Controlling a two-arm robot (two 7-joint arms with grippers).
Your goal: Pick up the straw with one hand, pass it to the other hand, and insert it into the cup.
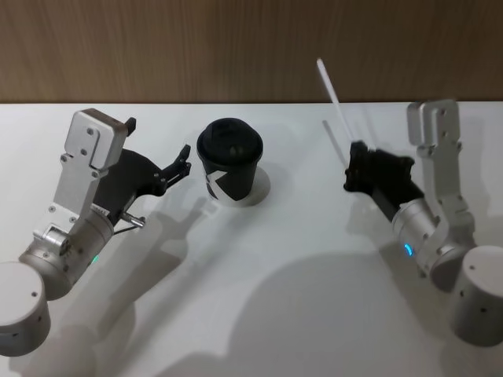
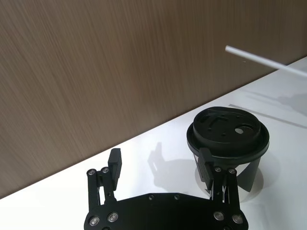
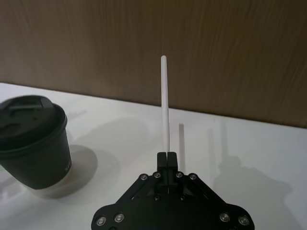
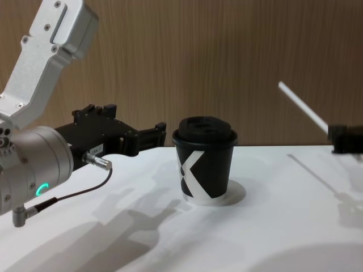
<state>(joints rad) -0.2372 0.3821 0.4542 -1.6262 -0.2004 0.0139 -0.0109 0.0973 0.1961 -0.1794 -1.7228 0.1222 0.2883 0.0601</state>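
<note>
Silver, round-wristed left gripper (image 1: 176, 168), long black fingers spread open and empty, just beside small black paper cup (image 1: 229, 161), domed lid, on smooth white counter (image 1: 299, 259). Right gripper (image 1: 355, 149), fingers pinched onto thin straight white straw (image 1: 334, 98), tilted upward beyond fingertips, well apart from cup.

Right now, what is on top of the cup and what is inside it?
A black domed lid covers the cup; its small hole is empty. The straw is apart, shut in the right gripper. The lid hides any contents.
</note>
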